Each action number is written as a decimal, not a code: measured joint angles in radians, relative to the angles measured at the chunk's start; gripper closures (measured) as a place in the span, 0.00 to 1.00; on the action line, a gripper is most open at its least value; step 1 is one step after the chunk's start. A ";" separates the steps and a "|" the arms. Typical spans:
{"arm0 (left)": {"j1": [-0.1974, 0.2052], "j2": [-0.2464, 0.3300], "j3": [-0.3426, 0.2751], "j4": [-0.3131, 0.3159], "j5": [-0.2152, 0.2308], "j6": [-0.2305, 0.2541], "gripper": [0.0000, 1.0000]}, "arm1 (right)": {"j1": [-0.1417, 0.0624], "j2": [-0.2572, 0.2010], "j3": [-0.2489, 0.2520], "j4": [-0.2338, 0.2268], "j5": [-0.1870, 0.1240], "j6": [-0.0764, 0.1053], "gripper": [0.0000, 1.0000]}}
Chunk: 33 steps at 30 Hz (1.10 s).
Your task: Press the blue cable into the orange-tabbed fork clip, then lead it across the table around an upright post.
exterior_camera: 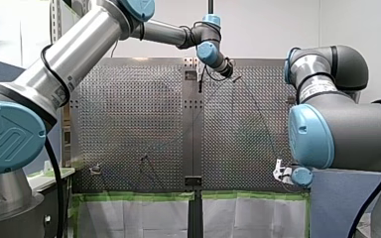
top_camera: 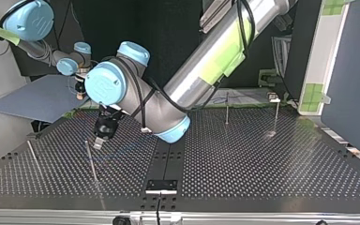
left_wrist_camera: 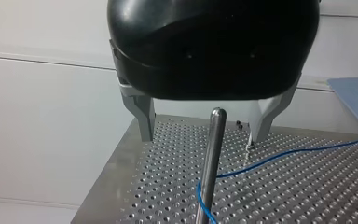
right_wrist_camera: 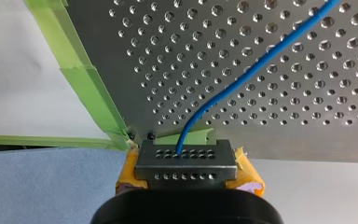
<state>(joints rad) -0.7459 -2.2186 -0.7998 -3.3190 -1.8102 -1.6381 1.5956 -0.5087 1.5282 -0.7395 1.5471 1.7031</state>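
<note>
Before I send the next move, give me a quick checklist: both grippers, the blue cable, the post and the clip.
1. Right gripper shut on the thin blue cable: ok.
2. Left gripper open, holding nothing: ok.
3. Upright shiny metal post ahead of the left gripper, in line with the gap between its fingers: ok.
4. Cable bends around the post low down, in the left wrist view: ok.
5. Cable seated in the orange-tabbed fork clip: cannot tell, as no view shows the clip clearly.
</note>
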 joint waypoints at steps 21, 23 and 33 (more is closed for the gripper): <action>0.025 0.140 -0.168 0.097 -0.079 -0.055 0.00 | 0.003 0.000 0.000 0.000 -0.006 0.000 1.00; 0.032 0.159 -0.187 0.116 -0.086 -0.058 0.00 | 0.003 0.000 -0.001 0.000 -0.007 0.000 1.00; 0.069 0.256 -0.283 0.212 -0.111 -0.098 0.00 | 0.004 -0.001 0.000 0.000 -0.008 0.000 1.00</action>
<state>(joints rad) -0.6767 -1.9630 -1.0832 -3.1067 -1.9214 -1.7361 1.5995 -0.5101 1.5280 -0.7395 1.5389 1.7030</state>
